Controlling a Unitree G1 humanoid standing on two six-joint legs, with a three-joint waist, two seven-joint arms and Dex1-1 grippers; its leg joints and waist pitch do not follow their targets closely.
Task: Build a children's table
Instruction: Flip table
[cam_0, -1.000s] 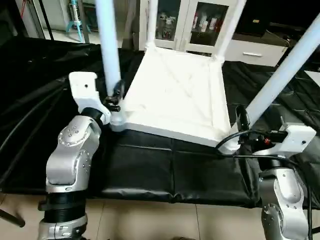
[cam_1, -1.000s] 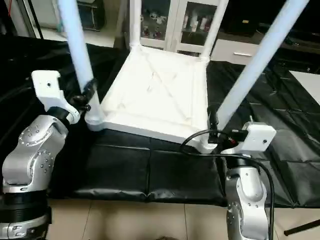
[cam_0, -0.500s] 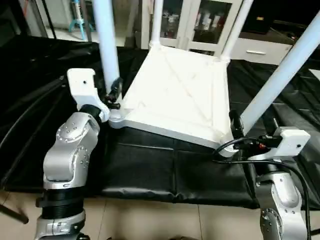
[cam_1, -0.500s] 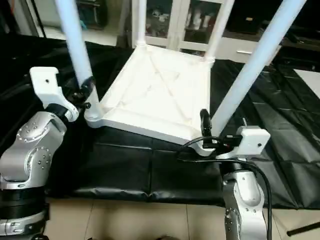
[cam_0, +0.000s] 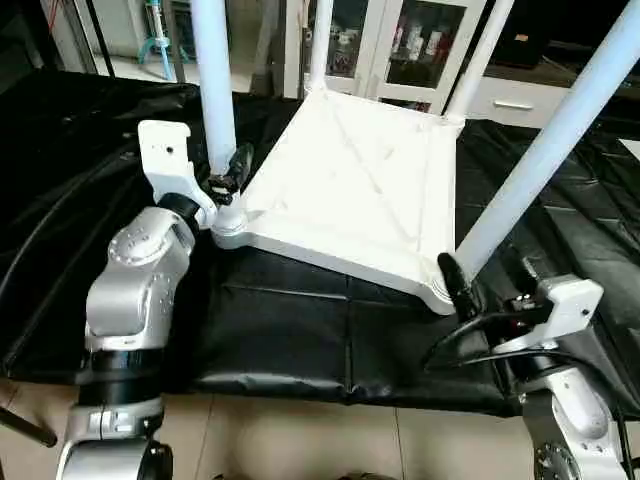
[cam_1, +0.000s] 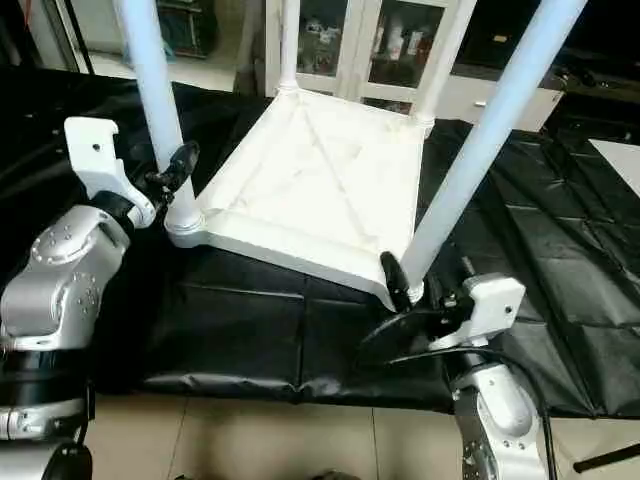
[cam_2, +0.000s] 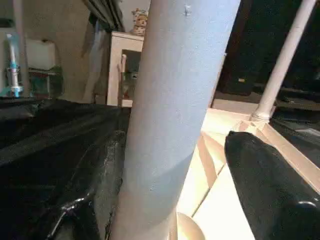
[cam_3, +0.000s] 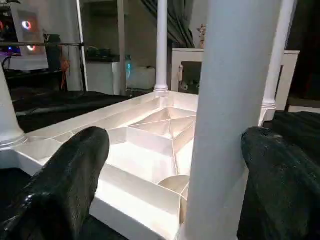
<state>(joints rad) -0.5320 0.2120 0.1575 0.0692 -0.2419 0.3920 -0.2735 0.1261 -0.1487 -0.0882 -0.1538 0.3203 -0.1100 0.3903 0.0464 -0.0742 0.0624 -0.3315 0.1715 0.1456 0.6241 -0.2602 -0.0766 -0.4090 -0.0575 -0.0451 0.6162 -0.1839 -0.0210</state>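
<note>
— Lying upside down on the black mat (cam_0: 300, 330), the tabletop (cam_0: 350, 200) is seen with its X-braced underside turned up, is it not?

— It is. Four legs are seen standing up from its corner sockets: the near-left leg (cam_0: 212, 80), the near-right leg (cam_0: 560, 140), and two far legs (cam_0: 320, 45) on the side of the tabletop nearest the white cabinet (cam_0: 400, 50).

— Where is the left gripper (cam_0: 228, 178) found?

— At the tabletop's near-left corner, low on the near-left leg. Its jaws are spread to either side of the tube; in the left wrist view one black finger (cam_2: 265, 185) stands apart from the leg, so no grip is shown.

— And the right gripper (cam_3: 170, 185)?

— At the tabletop's near-right corner, by the base of the near-right leg. Its jaws are held wide, one finger (cam_3: 65, 185) on each side of the tube, with clear gaps between.
</note>
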